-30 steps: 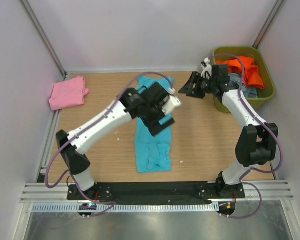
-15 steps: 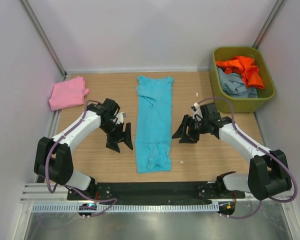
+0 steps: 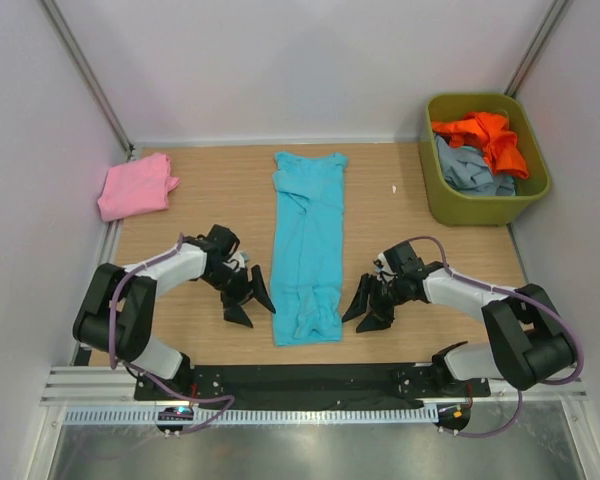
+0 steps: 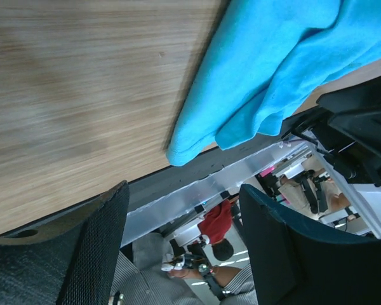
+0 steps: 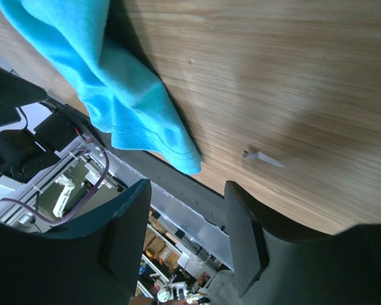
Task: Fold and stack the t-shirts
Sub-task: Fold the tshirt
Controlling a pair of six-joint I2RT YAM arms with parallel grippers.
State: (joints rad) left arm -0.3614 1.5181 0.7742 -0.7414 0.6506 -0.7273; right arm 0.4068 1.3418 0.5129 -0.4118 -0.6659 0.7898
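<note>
The turquoise tee (image 3: 308, 235) lies flat in the middle of the surface (image 3: 410, 235). It forms a long narrow strip, folded lengthwise, with one end far from the arms and a rumpled end toward them.

The left tool (image 3: 250, 303) sits low just left of that rumpled end, its jaws spread with nothing between them. Its wrist view shows the tee's near corner ahead of the gap, apart from both fingers.

The right tool (image 3: 366, 312) sits just right of the same end in mirror fashion. It too is spread and holds nothing, with the tee's other near corner ahead of it. Whether either tool's tips touch the surface is hard to tell.

Well left of the turquoise tee, level with its far end, the pink tee (image 3: 135, 187) lies folded. Well right of the turquoise tee, by that same far end, the bin (image 3: 460, 210) holds the orange tee (image 3: 485, 135) bunched against the grey-blue tee (image 3: 468, 170).
</note>
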